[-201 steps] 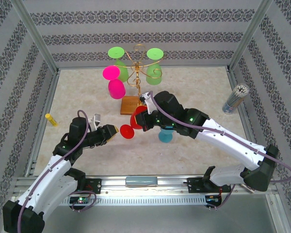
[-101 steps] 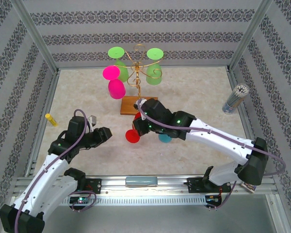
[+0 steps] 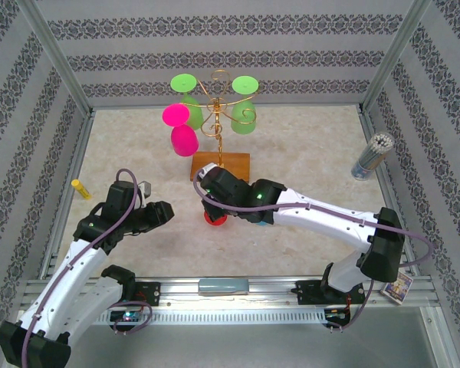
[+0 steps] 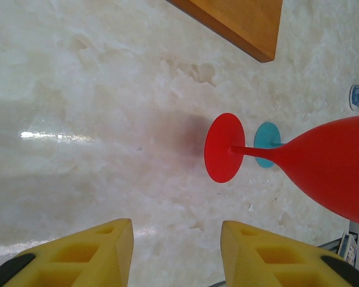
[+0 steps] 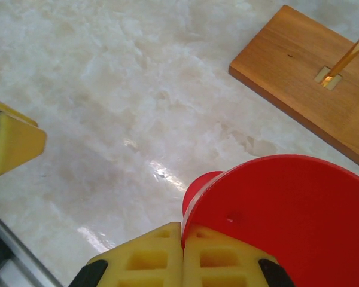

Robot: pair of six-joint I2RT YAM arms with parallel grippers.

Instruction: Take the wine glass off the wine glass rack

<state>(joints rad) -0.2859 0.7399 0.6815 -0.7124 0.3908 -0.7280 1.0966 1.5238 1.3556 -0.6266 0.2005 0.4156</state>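
Now, the red wine glass (image 5: 287,221) is already off the wine glass rack (image 3: 218,107). It hangs low over the surface (image 5: 107,89), just in front of the rack's wooden base (image 5: 305,89), bowl up and foot below. Your right end effector (image 5: 182,239) is closed on the rim, pinching the bowl wall between its fingers. That is a thin hold on a smooth, light thing, so I would treat it as one that can swivel.

The step in hand looks like the set-down. The left wrist view shows the foot close to its own shadow, but I cannot tell whether it is touching yet. Bring it down slowly and straight, keeping the stem upright so the foot meets the surface flat, not on its edge. Only part the fingers once the foot is seated, and open them just enough to clear the rim. Then lift straight up, because any sideways drag on the rim would tip a top-heavy glass.

Mind the neighbours. A blue glass (image 4: 266,143) stands just behind the red one on the side away from the left arm, so do not drift that way. The base edge is near as well.

Your left end effector (image 4: 176,251) waits open and empty, apart from the glass, pointed toward it; leave it there. The pink glass (image 3: 184,140) and green glasses (image 3: 244,119) on the rack are well clear of the work.
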